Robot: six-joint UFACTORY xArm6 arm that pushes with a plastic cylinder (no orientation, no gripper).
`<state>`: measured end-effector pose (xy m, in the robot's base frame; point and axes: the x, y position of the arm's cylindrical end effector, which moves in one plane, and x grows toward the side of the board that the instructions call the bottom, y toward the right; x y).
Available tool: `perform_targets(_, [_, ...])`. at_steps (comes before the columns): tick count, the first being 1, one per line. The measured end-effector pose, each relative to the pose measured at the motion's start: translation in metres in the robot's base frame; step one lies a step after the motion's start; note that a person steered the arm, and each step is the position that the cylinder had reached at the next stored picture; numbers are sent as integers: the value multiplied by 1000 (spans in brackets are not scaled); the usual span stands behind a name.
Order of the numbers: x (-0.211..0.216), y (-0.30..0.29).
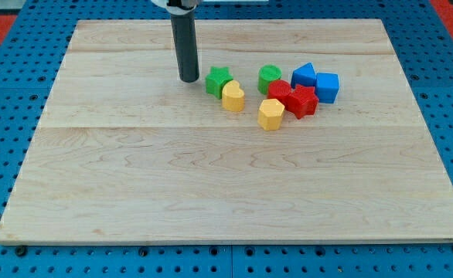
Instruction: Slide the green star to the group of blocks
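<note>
The green star (218,79) lies on the wooden board (211,177), touching a yellow heart-shaped block (233,97) at its lower right. My tip (189,79) stands just left of the green star, a small gap away. To the right lies the group: a green round block (270,78), a red block (280,93), a red star-like block (303,101), a yellow hexagonal block (270,114), a blue triangular block (304,75) and a blue cube (327,87). A narrow gap separates the green star from the green round block.
The board rests on a blue perforated table (2,93). The rod rises from the tip to the view's top edge.
</note>
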<state>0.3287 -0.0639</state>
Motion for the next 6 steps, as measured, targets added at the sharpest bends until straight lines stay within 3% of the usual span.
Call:
perform_targets(2, [21,83])
perform_targets(3, [20,62])
perform_targets(6, [15,-150])
